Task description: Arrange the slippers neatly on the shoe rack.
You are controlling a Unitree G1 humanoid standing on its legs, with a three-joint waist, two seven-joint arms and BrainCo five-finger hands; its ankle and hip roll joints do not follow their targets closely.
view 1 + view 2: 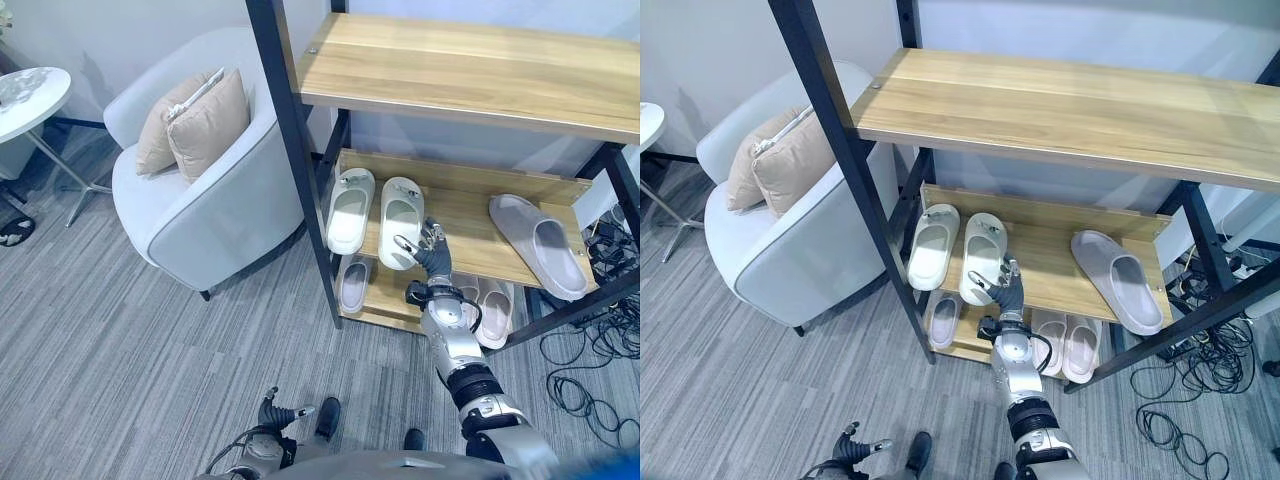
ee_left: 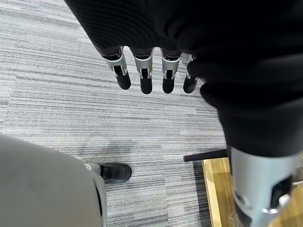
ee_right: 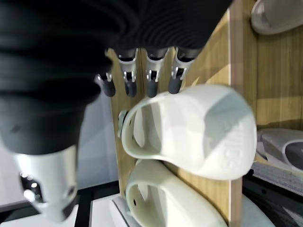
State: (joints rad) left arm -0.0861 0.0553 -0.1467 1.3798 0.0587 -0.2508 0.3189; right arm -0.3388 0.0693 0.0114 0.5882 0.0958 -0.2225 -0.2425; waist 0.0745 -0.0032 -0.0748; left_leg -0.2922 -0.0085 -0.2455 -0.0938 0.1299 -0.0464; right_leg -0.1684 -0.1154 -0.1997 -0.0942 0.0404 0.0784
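Right hand (image 1: 428, 252) is up at the middle shelf's (image 1: 470, 235) front edge, fingers loose and holding nothing, right beside the white pair (image 1: 375, 208) near the left end. A grey slipper (image 1: 540, 243) sits skewed at the right end. A sloppy nudge could tip the near slipper off the edge. Left hand (image 2: 151, 71) hangs relaxed over the carpet (image 1: 120, 340).
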